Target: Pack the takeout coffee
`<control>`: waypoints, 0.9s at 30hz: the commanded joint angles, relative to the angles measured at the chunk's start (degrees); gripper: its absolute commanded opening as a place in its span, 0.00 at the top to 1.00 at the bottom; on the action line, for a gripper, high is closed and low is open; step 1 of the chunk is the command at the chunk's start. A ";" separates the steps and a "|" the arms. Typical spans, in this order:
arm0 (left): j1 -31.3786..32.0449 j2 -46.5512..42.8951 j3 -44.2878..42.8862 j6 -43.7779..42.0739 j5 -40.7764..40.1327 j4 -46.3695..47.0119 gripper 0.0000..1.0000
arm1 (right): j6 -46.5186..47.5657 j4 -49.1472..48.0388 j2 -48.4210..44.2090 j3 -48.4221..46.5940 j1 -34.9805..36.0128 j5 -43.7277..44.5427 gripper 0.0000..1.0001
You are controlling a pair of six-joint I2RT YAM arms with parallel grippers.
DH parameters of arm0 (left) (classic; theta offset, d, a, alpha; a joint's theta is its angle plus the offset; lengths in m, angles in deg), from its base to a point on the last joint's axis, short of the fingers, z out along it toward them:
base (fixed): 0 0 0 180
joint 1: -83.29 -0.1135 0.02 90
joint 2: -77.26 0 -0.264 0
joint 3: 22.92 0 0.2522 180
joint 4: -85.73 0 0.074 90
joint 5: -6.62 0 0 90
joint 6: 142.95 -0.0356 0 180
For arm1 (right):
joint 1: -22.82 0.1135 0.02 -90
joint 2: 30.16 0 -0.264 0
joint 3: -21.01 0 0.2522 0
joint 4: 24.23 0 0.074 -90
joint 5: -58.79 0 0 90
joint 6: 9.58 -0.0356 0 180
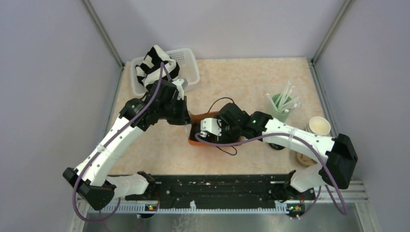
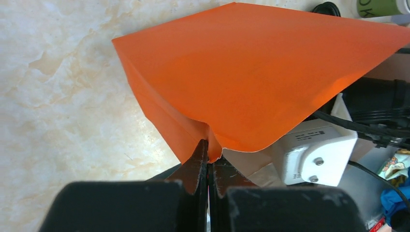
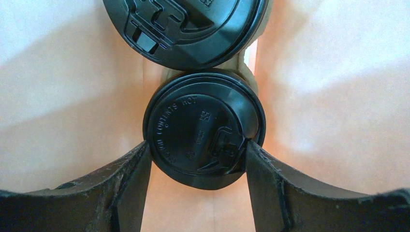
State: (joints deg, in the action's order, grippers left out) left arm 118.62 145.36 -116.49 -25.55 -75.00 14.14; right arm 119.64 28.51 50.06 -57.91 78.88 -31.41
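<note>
One orange paper bag (image 2: 251, 72) stands open at the middle of the pale marbled table (image 1: 241, 77). The left gripper (image 2: 209, 147) is closed tight on the bag's rim, the paper pinched flat between its jaws. The right gripper (image 3: 197, 144) reaches down into the bag, where two round black plastic lids show from above, close together. Its fingers (image 3: 130, 179) are spread just to the width of the nearer lid (image 3: 203, 128) and press it on both sides. The farther lid (image 3: 183, 24) sits free beyond it. The cups under the lids are hidden. Outside the bag, to the right, stand one pale mint tumbler of white straws (image 1: 280, 108) and, near it, one stack of open paper cups (image 1: 318, 125), cream inside.
</note>
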 commanded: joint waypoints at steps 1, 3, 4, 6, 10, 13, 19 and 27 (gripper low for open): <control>-0.07 -0.24 0.80 -0.01 -2.48 0.04 1.00 | -4.97 7.55 -0.60 -1.27 -0.20 -7.85 0.51; -0.04 -0.88 1.96 -0.27 -2.33 0.69 1.00 | -5.19 8.52 -0.64 -2.79 -0.18 -7.94 0.45; -0.07 -1.08 2.43 -0.32 -2.22 0.96 1.00 | -5.21 8.79 -0.58 -3.41 -0.18 -7.90 0.43; -0.03 -1.40 3.21 -0.40 -1.77 1.38 1.00 | -5.18 9.57 -0.51 -4.70 -0.16 -8.02 0.35; -0.08 -1.17 3.43 -0.51 -1.00 1.31 1.00 | -6.00 10.96 -0.41 -7.23 -0.21 -7.57 0.24; -0.06 -1.05 3.27 -0.14 -0.88 1.50 1.00 | -7.25 12.05 -0.67 -8.88 -0.03 -6.66 0.17; -0.05 0.58 1.86 1.01 -0.46 1.27 1.00 | -10.50 15.29 0.58 -14.26 1.35 -4.53 0.09; -0.06 2.37 -0.36 1.40 -0.62 0.84 1.00 | -15.11 19.84 1.69 -21.13 2.97 1.06 0.06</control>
State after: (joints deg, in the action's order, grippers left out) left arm 118.60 147.02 -114.87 -24.42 -75.31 14.93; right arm 108.17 45.28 51.90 -74.77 80.73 -33.60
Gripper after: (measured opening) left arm 0.006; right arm 0.940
